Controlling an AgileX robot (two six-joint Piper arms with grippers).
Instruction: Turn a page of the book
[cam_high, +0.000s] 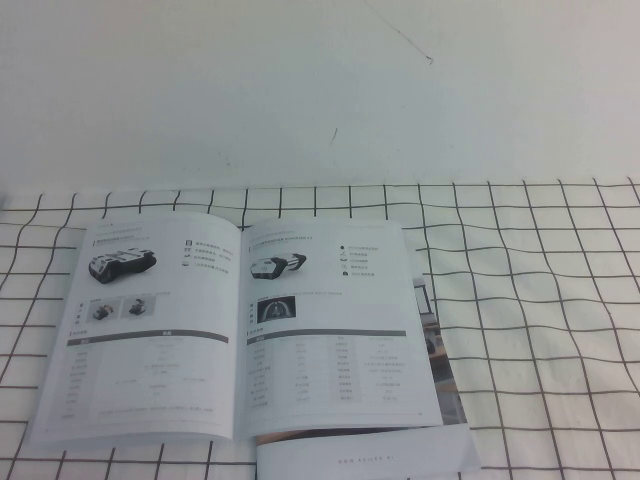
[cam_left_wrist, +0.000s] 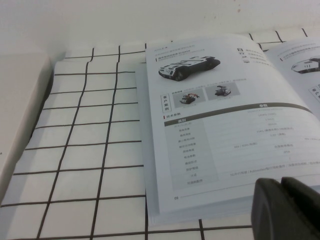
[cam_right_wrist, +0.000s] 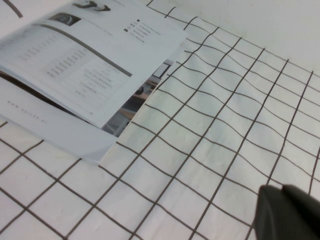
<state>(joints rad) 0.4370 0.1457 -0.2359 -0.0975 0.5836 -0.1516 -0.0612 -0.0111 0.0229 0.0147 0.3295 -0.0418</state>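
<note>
White grid-lined cloth (cam_high: 540, 300) bore the book (cam_high: 250, 330) lying open; left gripper (cam_left_wrist: 287, 207) beside it, closed, empty; right gripper (cam_right_wrist: 287, 212) closed, empty.

high: raised, angled down | wrists: low, close, oblique | shared: the book (cam_high: 240, 330) (cam_left_wrist: 225, 125) (cam_right_wrist: 85, 65)

setting: plain lab-style tabletop; white black-gridded cloth (cam_high: 540, 300), bare white wall (cam_high: 320, 80), robot catalogue (cam_high: 240, 330).

Open book (cam_right_wrist: 85, 65) (gridded cloth (cam_right_wrist: 210, 140) beneath)
</note>
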